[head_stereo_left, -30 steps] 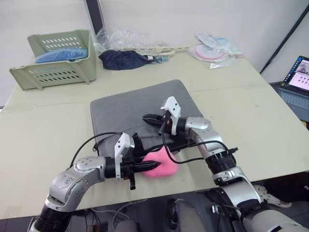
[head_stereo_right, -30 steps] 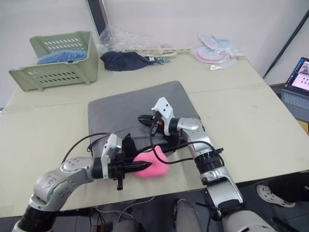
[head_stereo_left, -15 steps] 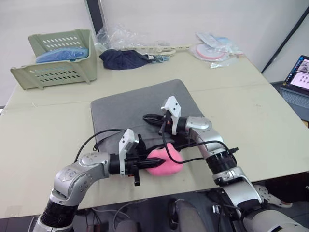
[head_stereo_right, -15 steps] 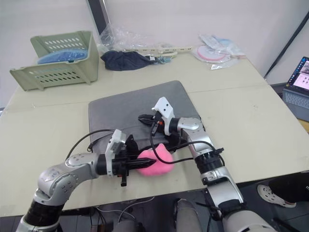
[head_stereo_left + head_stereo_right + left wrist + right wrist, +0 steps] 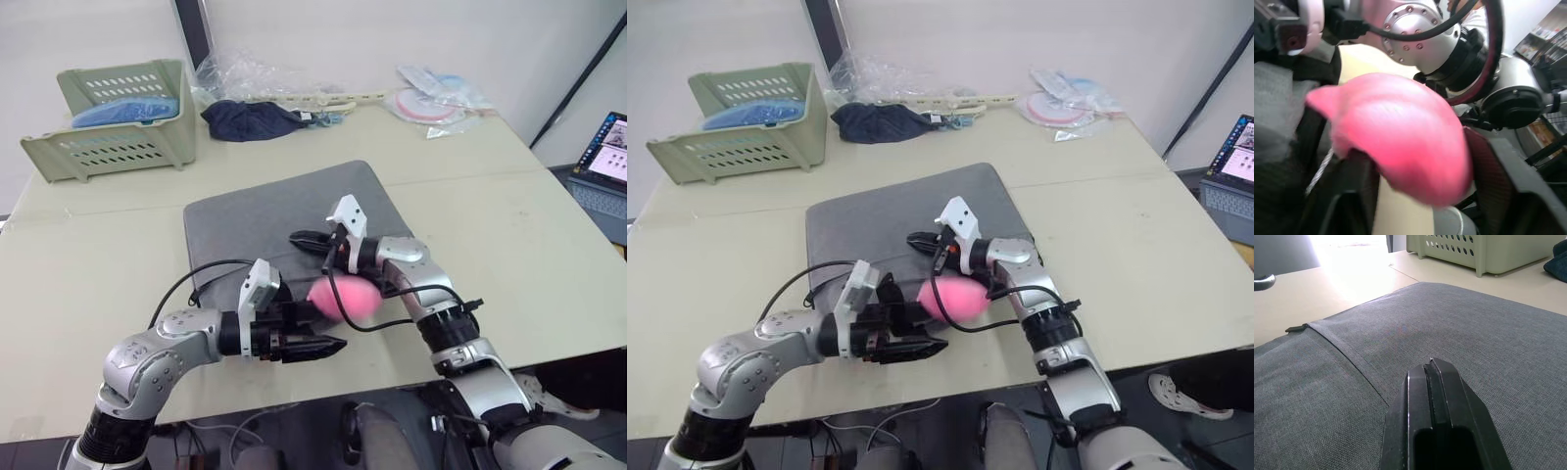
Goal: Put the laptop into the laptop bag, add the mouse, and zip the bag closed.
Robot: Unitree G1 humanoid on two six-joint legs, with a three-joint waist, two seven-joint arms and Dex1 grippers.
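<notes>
The grey laptop bag point(image 5: 265, 211) lies flat in the middle of the table. My right gripper point(image 5: 299, 238) hovers just over its near half, fingers point(image 5: 1432, 382) pressed together on nothing. My left gripper point(image 5: 328, 326) is at the bag's near edge, open wide. The fuzzy pink mouse point(image 5: 345, 297) sits blurred between and just past its fingers point(image 5: 1347, 196), close to my right forearm. Whether the fingers touch it I cannot tell. The laptop to be packed is out of view.
At the back left stands a green basket point(image 5: 113, 117) holding something blue. A dark navy cloth bundle point(image 5: 250, 119) and clear plastic wrap lie at the back, with pink-and-white packets point(image 5: 431, 103) at the back right. A lit screen point(image 5: 612, 147) stands beyond the table's right edge.
My left gripper has gone from shut to wide open. The pink mouse has shifted up and right, away from the table's front edge, toward my right forearm. The right arm has stayed still.
</notes>
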